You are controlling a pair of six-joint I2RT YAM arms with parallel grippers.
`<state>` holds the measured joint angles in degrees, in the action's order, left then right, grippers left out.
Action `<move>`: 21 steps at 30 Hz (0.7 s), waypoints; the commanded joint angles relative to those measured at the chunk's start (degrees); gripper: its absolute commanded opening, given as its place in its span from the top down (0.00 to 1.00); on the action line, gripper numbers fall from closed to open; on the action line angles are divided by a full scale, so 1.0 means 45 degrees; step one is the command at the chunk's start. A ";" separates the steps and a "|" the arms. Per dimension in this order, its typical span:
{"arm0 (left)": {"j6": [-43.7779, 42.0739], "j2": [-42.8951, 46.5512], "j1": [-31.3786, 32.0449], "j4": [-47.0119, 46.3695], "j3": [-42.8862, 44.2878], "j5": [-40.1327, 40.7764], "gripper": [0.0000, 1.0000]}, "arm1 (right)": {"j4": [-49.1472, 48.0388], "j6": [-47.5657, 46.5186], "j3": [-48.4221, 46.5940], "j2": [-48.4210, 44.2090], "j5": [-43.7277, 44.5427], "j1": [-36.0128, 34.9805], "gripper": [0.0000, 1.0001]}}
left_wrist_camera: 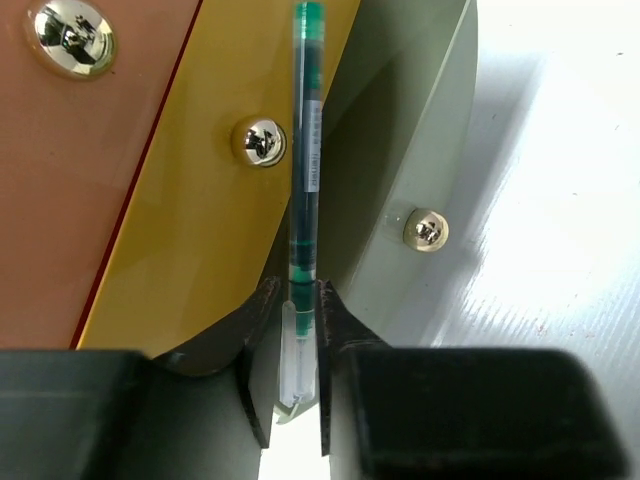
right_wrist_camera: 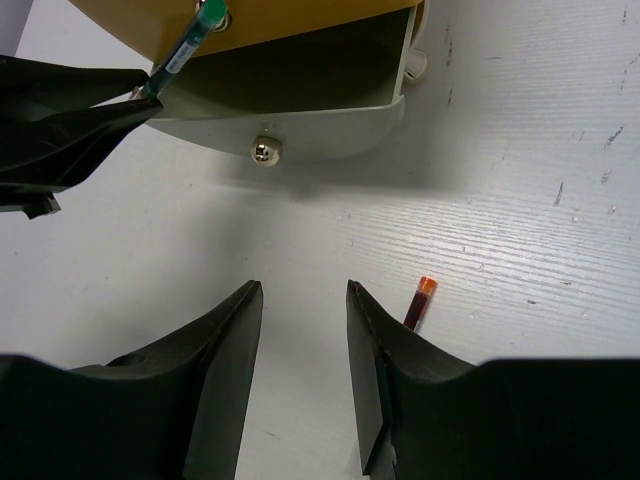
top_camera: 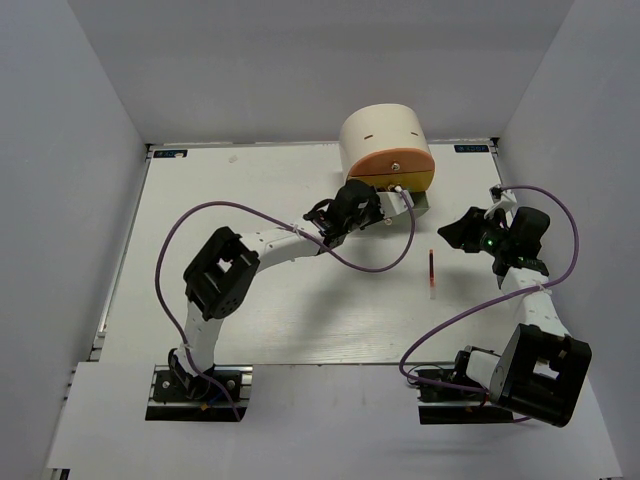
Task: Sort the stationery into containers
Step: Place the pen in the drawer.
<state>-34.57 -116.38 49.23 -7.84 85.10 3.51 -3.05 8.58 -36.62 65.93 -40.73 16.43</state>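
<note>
My left gripper (left_wrist_camera: 294, 290) is shut on a thin pen (left_wrist_camera: 307, 150) with a clear body and green ends, gripped near its clear end. The pen's green end reaches over the pulled-out pale green drawer (left_wrist_camera: 400, 150), along the edge of the yellow front (left_wrist_camera: 210, 230). From above, the left gripper (top_camera: 385, 205) is right at the cream desk unit (top_camera: 385, 135). The right wrist view shows the same pen (right_wrist_camera: 185, 50) above the open drawer (right_wrist_camera: 300, 130). My right gripper (right_wrist_camera: 303, 290) hangs open over bare table, nothing between its fingers. A thin red pen (right_wrist_camera: 420, 302) lies near it, and shows too on the table (top_camera: 431, 270) in the top view.
The orange drawer front (left_wrist_camera: 90, 180) and the yellow one are pushed in, each with a shiny knob (left_wrist_camera: 259, 141). The unit stands at the table's far edge (top_camera: 300, 146). Purple cables (top_camera: 380, 265) loop from both arms over the table. Grey walls close in three sides.
</note>
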 commanded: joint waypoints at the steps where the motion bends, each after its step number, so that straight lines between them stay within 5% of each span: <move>1: -0.0072 0.0139 -0.0081 -0.0426 -0.0044 0.0099 0.69 | -0.0260 -0.0051 0.0033 -0.0159 -0.0226 0.0041 0.54; 15: -0.0072 0.0333 -0.0081 -0.1128 -0.0044 0.0763 0.49 | -0.0162 -0.0187 0.0052 -0.0179 -0.0577 0.0022 0.54; 19: 0.0199 0.1133 0.0035 -0.1013 0.0308 0.1171 0.40 | -0.0201 -0.1684 -0.0143 -0.0101 -0.1766 0.0022 0.54; 21: 0.1076 0.1874 0.0153 -0.0858 0.0308 0.2008 0.28 | 0.0071 -0.3171 -0.0319 -0.0062 -0.2584 0.0002 0.54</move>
<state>-33.58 -115.77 49.34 -10.63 84.82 8.10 -2.92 3.33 -36.62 65.93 -45.47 16.43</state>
